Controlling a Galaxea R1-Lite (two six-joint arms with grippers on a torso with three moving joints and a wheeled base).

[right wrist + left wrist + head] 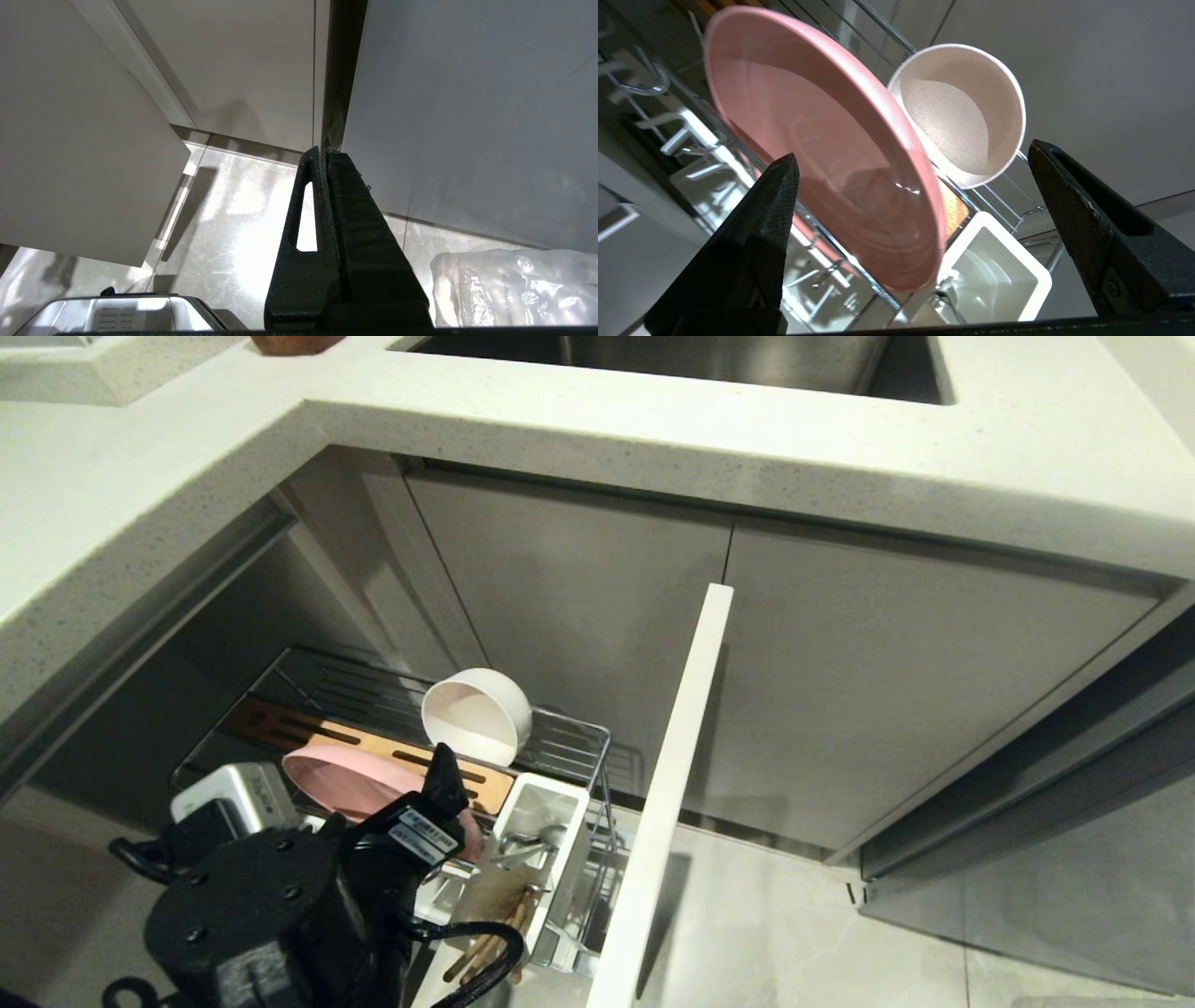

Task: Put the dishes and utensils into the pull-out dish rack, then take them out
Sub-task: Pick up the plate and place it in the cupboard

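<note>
The pull-out dish rack (571,739) is drawn out under the counter. A pink plate (822,140) stands on edge in it by the slotted wooden strip (308,728). The cream-white bowl (966,112) lies tilted on the wires just behind the plate. My left gripper (913,154) hovers open in front of the plate's rim, touching nothing. One finger (444,782) shows in the head view. The white caddy (543,817) holds the metal spoon (525,847). The chopsticks (495,933) lean out at its near end. My right gripper (322,151) hangs shut and empty over the floor.
The rack's pale cabinet front (672,784) juts out to the right of the caddy. A speckled countertop (597,429) with the steel sink (700,355) overhangs the rack. Closed grey cabinet doors (887,691) lie behind. A clear plastic bag (514,289) lies on the floor.
</note>
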